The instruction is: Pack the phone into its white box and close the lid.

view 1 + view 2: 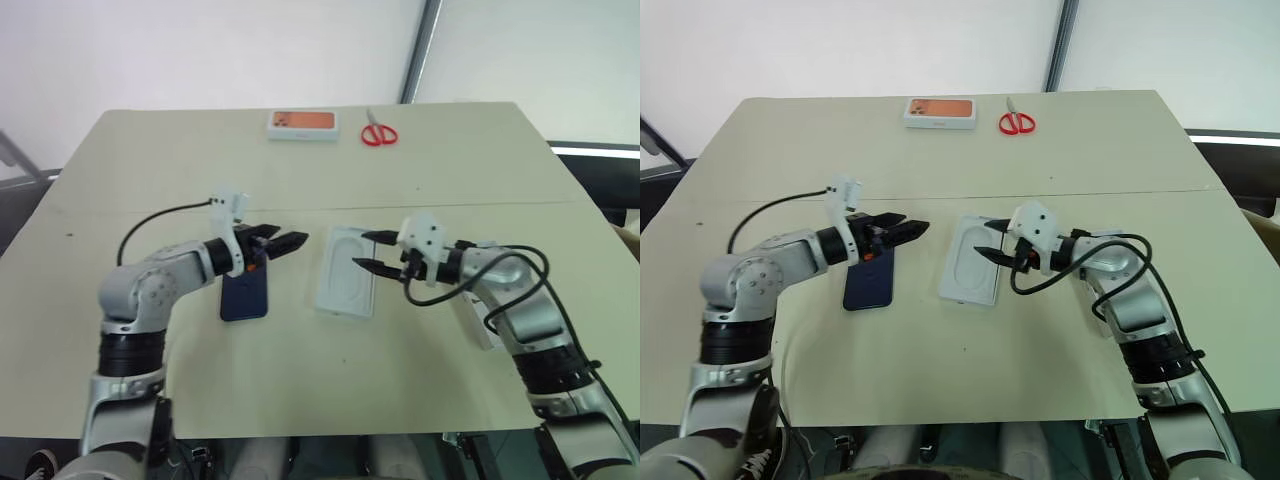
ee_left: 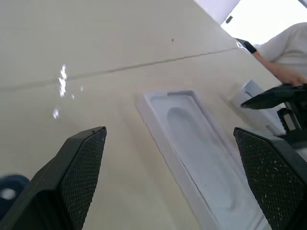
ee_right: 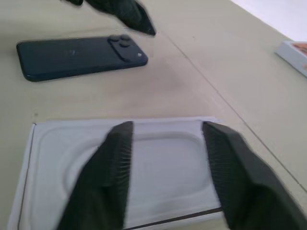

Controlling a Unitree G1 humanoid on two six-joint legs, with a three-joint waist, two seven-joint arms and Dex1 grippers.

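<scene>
Both grippers hover above the table (image 1: 150,420) with fingers apart, holding nothing. Right gripper (image 1: 367,251) hangs over the flat white insert (image 1: 343,272); left gripper (image 1: 287,242) sits just above the phone (image 1: 245,294), which lies flat beside that insert.

The phone (image 1: 245,296), slim, dark navy and glossy, is lying flat on the desk (image 1: 150,170) with its back up, just to the left of the flat white insert (image 1: 345,272) and parallel to it. Its camera lenses are sitting at the far corner, on the side away from the insert. To the right of the insert, a white box (image 1: 476,324) is lying mostly hidden; tray or lid cannot be told.
</scene>
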